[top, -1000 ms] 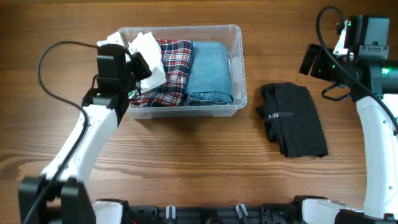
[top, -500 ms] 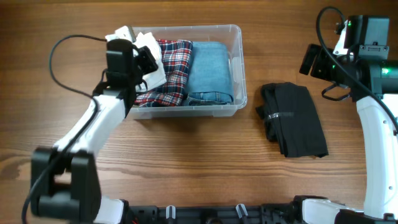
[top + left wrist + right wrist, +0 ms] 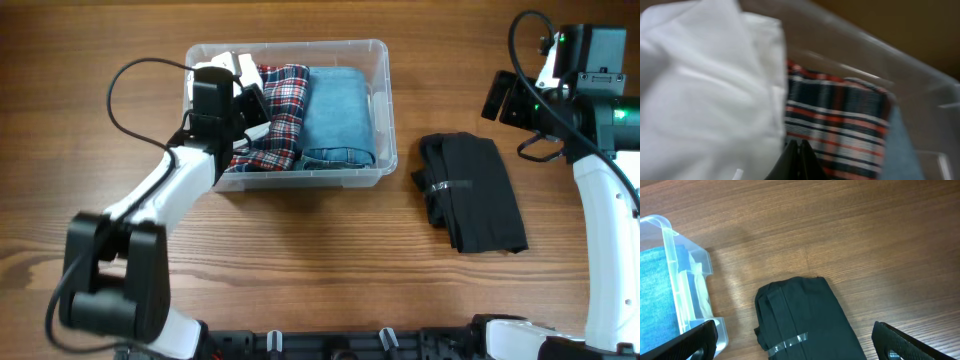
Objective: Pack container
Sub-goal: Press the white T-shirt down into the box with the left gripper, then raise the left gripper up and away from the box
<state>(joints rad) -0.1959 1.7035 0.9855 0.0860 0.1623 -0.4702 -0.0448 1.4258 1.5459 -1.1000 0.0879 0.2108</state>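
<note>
The clear container (image 3: pixel 383 60) stands at the back middle of the table. It holds a folded blue denim piece (image 3: pixel 338 115), a red plaid garment (image 3: pixel 285 105) and a white cloth (image 3: pixel 243 68) at its left end. My left gripper (image 3: pixel 248 105) reaches in over the left end. In the left wrist view its fingers (image 3: pixel 800 156) are pressed shut with nothing between the tips, the white cloth (image 3: pixel 705 95) against their left side and the plaid garment (image 3: pixel 840 115) to their right. My right gripper (image 3: pixel 795 340) hangs wide open above a folded black garment (image 3: pixel 805 320) on the table.
The black garment (image 3: pixel 470 190), bound with a strip of clear tape (image 3: pixel 447 185), lies to the right of the container. The right arm (image 3: pixel 600 190) stands along the right edge. The container's near right corner (image 3: pixel 690 295) shows in the right wrist view.
My left arm has swung rightward from the container's left rim to over its left end, and the white cloth has shifted inward with it. The right arm has not moved.
</note>
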